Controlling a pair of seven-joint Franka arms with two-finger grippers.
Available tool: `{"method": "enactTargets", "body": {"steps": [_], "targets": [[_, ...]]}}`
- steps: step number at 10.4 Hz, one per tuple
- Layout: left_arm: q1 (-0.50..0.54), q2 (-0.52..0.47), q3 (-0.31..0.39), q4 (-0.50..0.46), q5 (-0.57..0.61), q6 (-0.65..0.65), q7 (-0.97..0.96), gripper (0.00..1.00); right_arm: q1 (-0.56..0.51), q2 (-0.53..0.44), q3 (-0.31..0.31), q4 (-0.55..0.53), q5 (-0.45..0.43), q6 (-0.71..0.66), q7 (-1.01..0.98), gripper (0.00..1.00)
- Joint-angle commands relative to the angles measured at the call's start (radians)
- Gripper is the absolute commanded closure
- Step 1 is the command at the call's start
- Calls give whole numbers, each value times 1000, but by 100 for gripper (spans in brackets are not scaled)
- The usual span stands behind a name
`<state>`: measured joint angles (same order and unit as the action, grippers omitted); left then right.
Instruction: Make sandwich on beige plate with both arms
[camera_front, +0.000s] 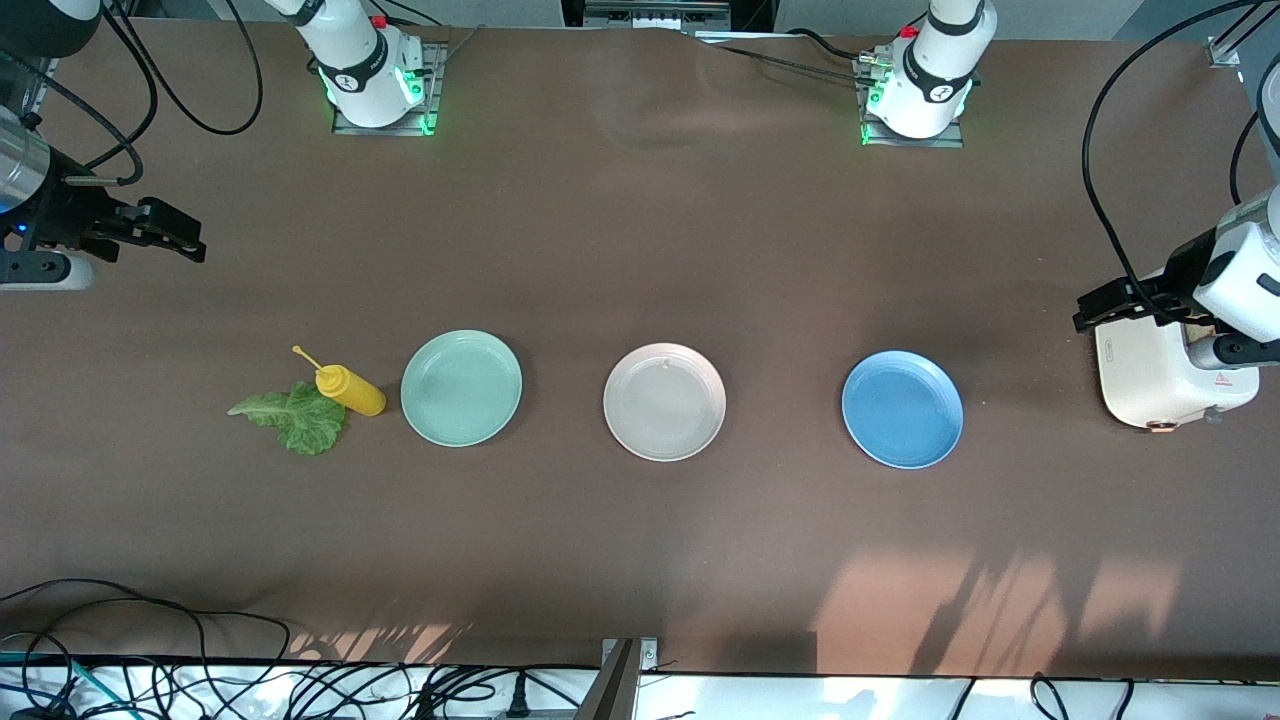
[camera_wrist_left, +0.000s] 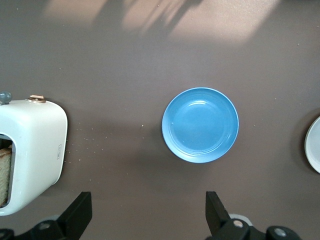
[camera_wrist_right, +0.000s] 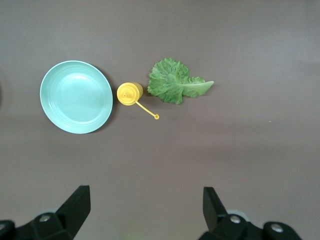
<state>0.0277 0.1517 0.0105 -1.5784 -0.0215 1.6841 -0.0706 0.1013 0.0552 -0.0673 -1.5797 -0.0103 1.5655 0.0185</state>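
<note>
The round pale beige plate (camera_front: 664, 401) sits bare in the middle of the brown table (camera_front: 640, 250), and it serves as the landmark here. Beside it toward the right arm's end lies a round mint green plate (camera_front: 461, 387), then an upright yellow squeeze bottle (camera_front: 349, 389) touching a ruffled green lettuce leaf (camera_front: 293, 416). Toward the left arm's end lies a round blue plate (camera_front: 902, 409), and past that a cream-white toaster (camera_front: 1165, 378) with a slice of brown toast (camera_wrist_left: 4, 175) showing in its slot.

No sandwich exists yet, so the task seems to be at its very start. The left gripper (camera_front: 1108, 303) hangs over bare table beside the toaster and the right gripper (camera_front: 165, 232) over bare table up from the lettuce, each with jaws spread wide and empty.

The next move likely calls for the left gripper to descend to the toaster and pull the toast out, ready for the beige plate.
</note>
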Motion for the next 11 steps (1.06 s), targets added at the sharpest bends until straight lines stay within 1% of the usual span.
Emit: {"method": "enactTargets", "body": {"steps": [1,11], "targets": [[4,-9,-4,-14,20,-6,-8,0,3,8,3,24,24,-7,9,0],[3,5,-6,-14,23,-6,-5,0,-6,9,0,23,16,-10,1,0]]}}
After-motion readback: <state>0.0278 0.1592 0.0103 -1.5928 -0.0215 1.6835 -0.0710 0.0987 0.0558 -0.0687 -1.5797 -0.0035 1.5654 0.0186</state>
